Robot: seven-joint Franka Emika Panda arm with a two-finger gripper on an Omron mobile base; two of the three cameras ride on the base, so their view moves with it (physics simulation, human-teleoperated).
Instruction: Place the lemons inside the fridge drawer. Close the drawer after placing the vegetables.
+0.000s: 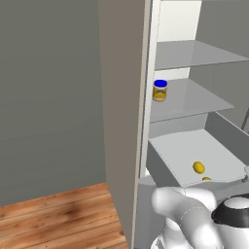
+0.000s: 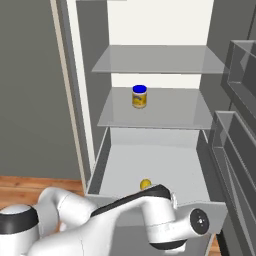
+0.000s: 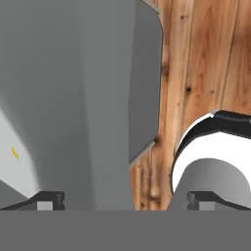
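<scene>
In the hand view the gripper [image 3: 125,200] has its two small dark fingertips [image 3: 47,200] far apart at the bottom edge, so the jaws stand wide open and nothing is between them. Above the tips there is a smooth, flat grey panel with a cut corner, and beside it a wooden floor [image 3: 206,63] of warm brown planks with dark knots. At the left, on a paler surface, a very small yellow sliver shows; what it is cannot be told.

The white arm [image 2: 150,220], rounded and glossy with dark joints, bends low in front of the fridge drawer [image 2: 102,165]. This drawer is pulled out; it is a wide, shallow, light grey box with plain straight walls and a flat bottom. One lemon [image 1: 198,167], small, oval and bright yellow, lies on the drawer floor near the front. A second lemon [image 1: 206,179] is just beside it, closer to the front edge, and only its top is seen behind the drawer wall.

The fridge [image 1: 121,121] is a tall grey cabinet with a white inside. Above the drawer are flat translucent grey shelves [image 2: 155,112]. On the lower shelf stands an upright yellow jar [image 2: 139,96] with a blue lid. At the right the open door [image 2: 240,145] carries clear, box-shaped bins.
</scene>
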